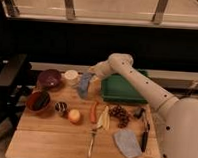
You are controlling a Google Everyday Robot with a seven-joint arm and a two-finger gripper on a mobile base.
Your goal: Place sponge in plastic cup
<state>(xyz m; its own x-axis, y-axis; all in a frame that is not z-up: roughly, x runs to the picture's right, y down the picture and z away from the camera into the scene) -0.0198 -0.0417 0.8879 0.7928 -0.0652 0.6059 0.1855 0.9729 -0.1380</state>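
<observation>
White gripper [91, 73] at the table's back edge, by the blue-grey sponge [84, 84]. Purple bowl [49, 79], white round container [71, 75], green tray [123, 89], dark red-brown bowl [38, 100] w/ black contents. Orange carrot [93, 112], yellow-orange fruit [74, 116], dark red grapes [119, 113], grey-blue pad [127, 143], all on light wood table [49, 141].

No legible text, labels or brands anywhere (gripper [87, 76] included)
</observation>
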